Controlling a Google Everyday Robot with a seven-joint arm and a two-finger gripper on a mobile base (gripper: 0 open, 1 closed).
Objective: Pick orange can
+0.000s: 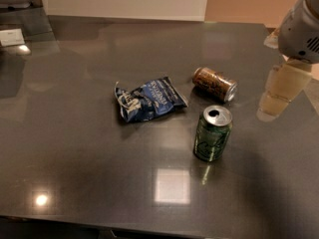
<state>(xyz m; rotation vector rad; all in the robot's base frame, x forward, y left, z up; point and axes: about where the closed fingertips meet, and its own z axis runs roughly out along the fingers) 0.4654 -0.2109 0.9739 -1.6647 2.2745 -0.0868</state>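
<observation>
The orange can [214, 83] lies on its side on the dark table [75, 153], right of centre, its silver end facing right. It has coppery brown patterned sides. My gripper [273, 103], with cream-coloured fingers, hangs from the grey arm [301, 29] at the right edge. It is above the table, to the right of the orange can and apart from it. It holds nothing that I can see.
A green can [213, 133] with an opened silver top stands upright just in front of the orange can. A crumpled blue snack bag [149, 99] lies to the left of both cans. A white object [11, 37] sits at the far left. The table's front edge runs along the bottom.
</observation>
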